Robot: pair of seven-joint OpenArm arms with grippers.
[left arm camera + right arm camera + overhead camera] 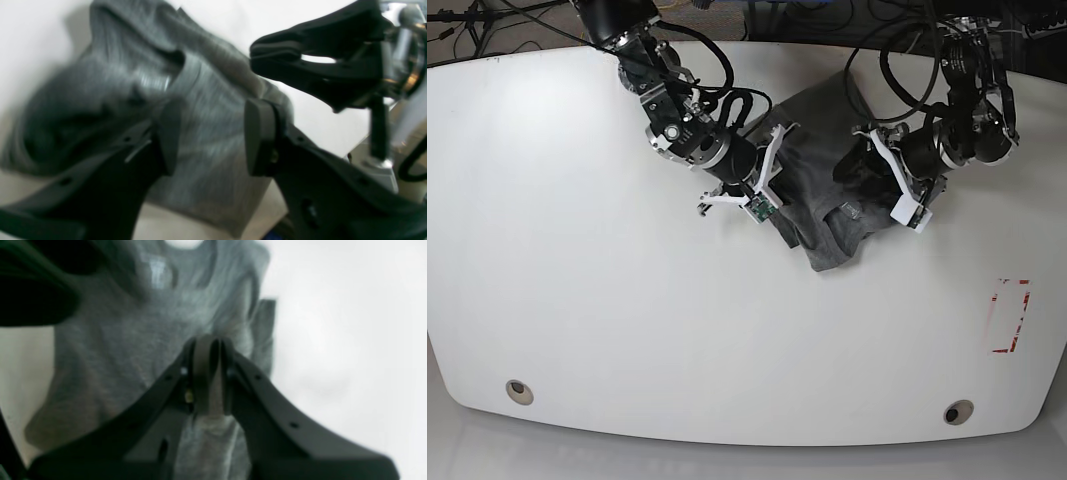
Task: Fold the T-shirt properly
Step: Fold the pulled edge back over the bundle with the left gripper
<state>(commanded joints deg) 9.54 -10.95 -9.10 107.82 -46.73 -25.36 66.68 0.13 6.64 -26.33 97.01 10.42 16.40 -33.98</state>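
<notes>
While the dark heather-grey knit T-shirt lies bunched on the white worktop between both arms, the right gripper pinches a fold of it, and the left gripper hangs parted above the cloth.

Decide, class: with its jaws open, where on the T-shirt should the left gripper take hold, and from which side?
Judging by the pictures, grip the loose edge of the T-shirt nearest the left gripper, coming from that arm's own side. The cloth lies bunched with raised folds, so a thin free edge should pinch more cleanly than the thick middle. The right gripper is shut on the T-shirt, so stay clear of it.
</notes>
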